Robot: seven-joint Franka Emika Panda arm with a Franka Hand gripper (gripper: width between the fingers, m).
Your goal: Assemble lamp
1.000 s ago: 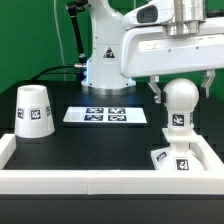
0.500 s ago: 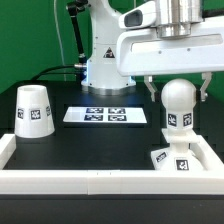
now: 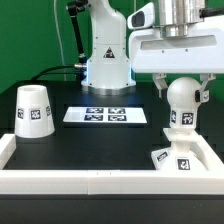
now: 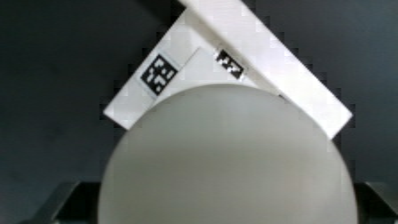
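My gripper (image 3: 183,90) is shut on the white ball-shaped bulb (image 3: 183,98) and holds it upright, tagged stem down, in the top of the lamp base (image 3: 176,157). The base lies at the exterior view's right front, white with tags. In the wrist view the bulb (image 4: 222,150) fills the space between my dark fingers (image 4: 71,205), with the tagged base (image 4: 214,60) beneath it. The tapered white shade (image 3: 34,110) stands alone at the exterior view's left.
The marker board (image 3: 105,115) lies flat in the middle of the black table. A white raised rim (image 3: 90,180) borders the table's front and sides. The robot's white base (image 3: 105,60) stands behind.
The gripper with the bulb turned in place. The shade and the base have not moved.
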